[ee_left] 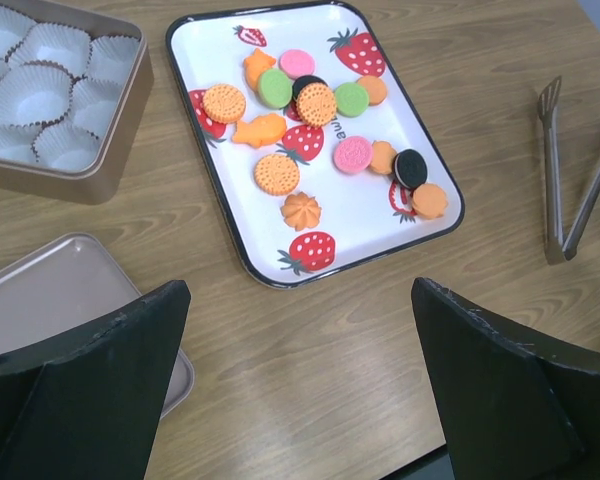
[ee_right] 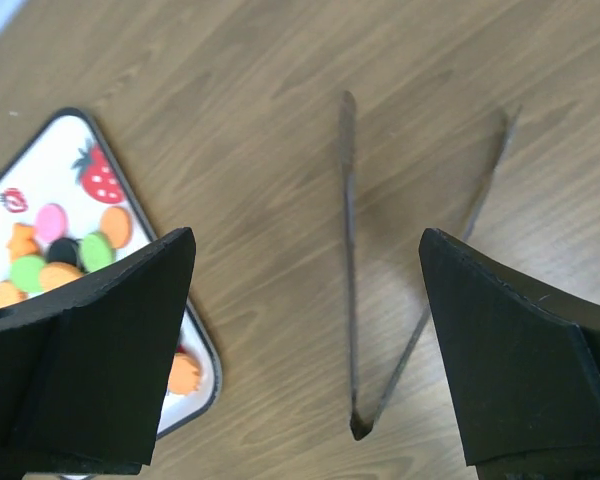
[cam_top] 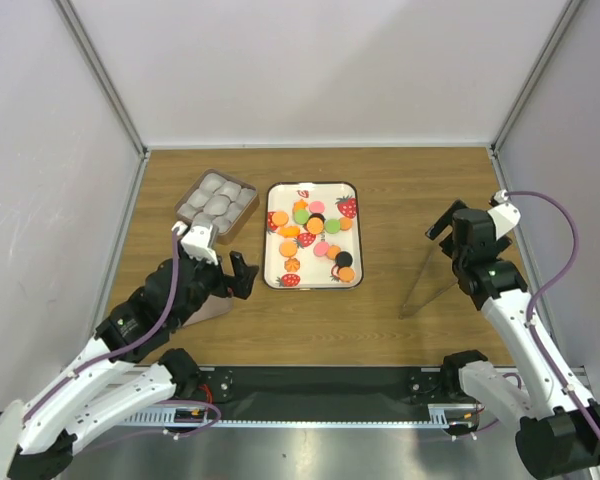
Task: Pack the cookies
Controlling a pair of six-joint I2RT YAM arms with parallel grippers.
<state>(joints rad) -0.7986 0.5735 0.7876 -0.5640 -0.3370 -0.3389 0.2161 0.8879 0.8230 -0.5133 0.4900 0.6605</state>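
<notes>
Black, wedge-shaped fingers [ee_left: 100,370] of the left gripper [ee_left: 300,290] stood widely spread in the left wrist view, with nothing between them. That gripper was above the table [cam_top: 400,170], off the near left corner of the tray [ee_left: 220,50].

Surface: brown wood-grain laminate, matt, with a black base rail [cam_top: 320,385] along the near edge. Enclosure: plain pale wall panels [cam_top: 330,60] on three sides, joined by slim metal corner posts.

The tray was rectangular with rounded corners, glossy white with a thin black rim and printed red strawberries. All cookies [ee_left: 315,103] in view lay on it, clustered loosely from its far end toward its right near corner, several touching. They were small flat discs in orange, pink, green and black. Some had dotted faces, one orange piece was fluted, and two were irregular in outline.

Just left of the tray sat a gold-brown rectangular tin [ee_left: 70,185] lined with white pleated paper cups [ee_left: 30,95]. Its flat lid [ee_left: 60,300], of the same metal finish, lay nearer, beside the left gripper.

Metal tongs [ee_right: 348,250] lay flat on the wood, well apart from the tray on its right. Their thin arms opened in a V and joined at the near end.

The right gripper [ee_right: 305,240] was held over the tongs and clear of them, its fingers spread wide and holding nothing. A purple cable [cam_top: 565,240] looped from its wrist.
</notes>
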